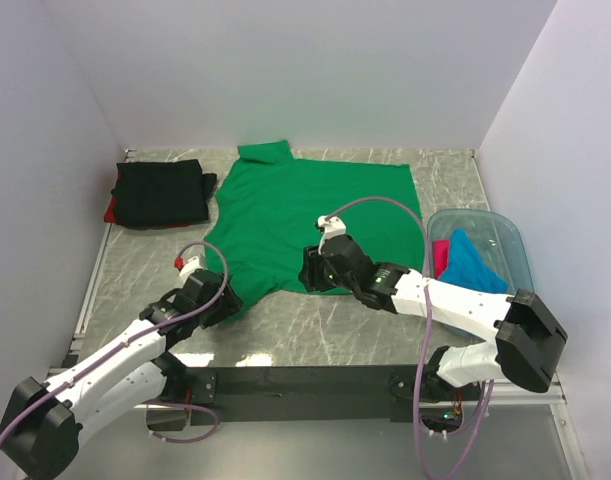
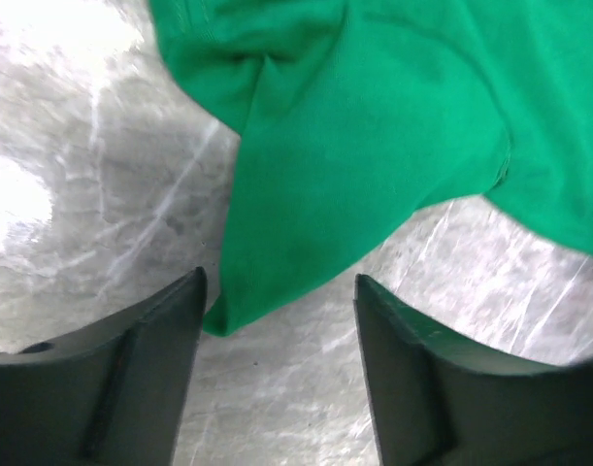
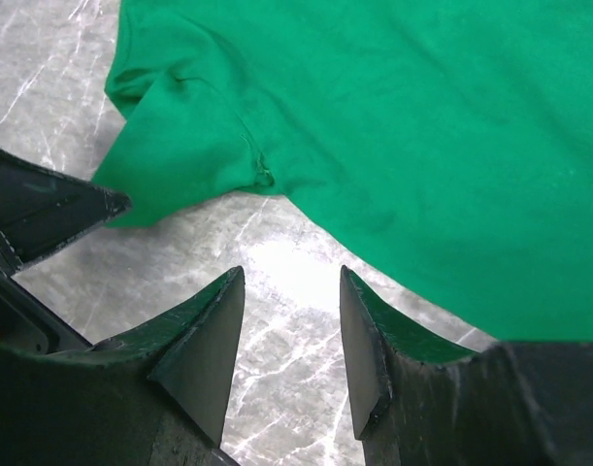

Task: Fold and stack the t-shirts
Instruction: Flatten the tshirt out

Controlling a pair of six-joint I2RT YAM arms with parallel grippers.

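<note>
Now both hands stand open at the near edge of the spread green t-shirt (image 1: 305, 210), ready for a fold.
Left of the green t-shirt, beyond its sleeve, a folded black t-shirt (image 1: 163, 190) lies on a red one (image 1: 109, 212), probably the start of the stack. The left hand (image 2: 277, 282) hovers with fingers parted either side of the near-left sleeve tip, presumably to pinch it. The right hand (image 3: 291, 277), also parted and empty, sits at the near hem, well above the worktop (image 1: 315, 335). Right of the shirt, a translucent tub (image 1: 510, 240) holds a blue t-shirt (image 1: 470, 262) and a pink t-shirt (image 1: 441, 255), apparently outside the fold path.
</note>
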